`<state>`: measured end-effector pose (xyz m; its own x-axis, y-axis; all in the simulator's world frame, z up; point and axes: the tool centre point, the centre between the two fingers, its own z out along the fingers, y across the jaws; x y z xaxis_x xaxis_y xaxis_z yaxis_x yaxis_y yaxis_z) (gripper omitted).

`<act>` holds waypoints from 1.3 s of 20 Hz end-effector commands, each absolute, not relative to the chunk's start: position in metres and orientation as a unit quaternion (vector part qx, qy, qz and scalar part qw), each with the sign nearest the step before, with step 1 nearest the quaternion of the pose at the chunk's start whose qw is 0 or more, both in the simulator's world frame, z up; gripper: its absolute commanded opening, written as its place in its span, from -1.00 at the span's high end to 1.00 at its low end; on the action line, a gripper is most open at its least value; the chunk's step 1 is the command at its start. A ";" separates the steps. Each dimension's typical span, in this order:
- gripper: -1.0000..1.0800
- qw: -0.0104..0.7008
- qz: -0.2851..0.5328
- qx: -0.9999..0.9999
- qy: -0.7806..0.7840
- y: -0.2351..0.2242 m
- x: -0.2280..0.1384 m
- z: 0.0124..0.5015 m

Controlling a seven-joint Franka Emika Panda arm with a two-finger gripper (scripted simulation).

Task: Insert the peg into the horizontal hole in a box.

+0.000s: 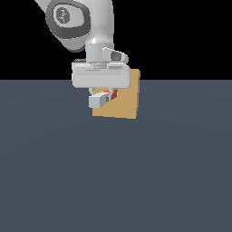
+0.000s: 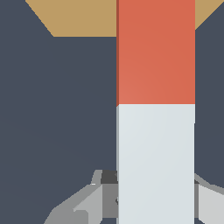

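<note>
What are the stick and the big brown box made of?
It is a simulator's render, so only a guess. The peg looks like smooth painted plastic: flat red-orange and pale grey, no grain. The box looks like plain matt wood or cardboard, even tan, no shine.

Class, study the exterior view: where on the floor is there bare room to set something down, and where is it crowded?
Bare floor spreads in front of the box and to both sides. It is crowded at the box face, where the pincer holds the peg.
</note>
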<state>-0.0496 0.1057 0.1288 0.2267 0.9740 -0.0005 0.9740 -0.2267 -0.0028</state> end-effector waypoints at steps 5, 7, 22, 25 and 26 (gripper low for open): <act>1.00 0.001 0.000 -0.783 -0.622 0.120 -0.046 0.130; 1.00 0.001 0.000 -0.783 -0.622 0.130 -0.044 0.130; 1.00 0.000 -0.001 -0.783 -0.622 0.224 -0.022 0.131; 1.00 0.000 -0.001 -0.783 -0.622 0.229 -0.020 0.131; 1.00 0.000 -0.001 -0.783 -0.622 0.230 -0.020 0.131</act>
<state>-0.0239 0.2218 0.1296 0.2275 0.9737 -0.0066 0.9737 -0.2276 -0.0057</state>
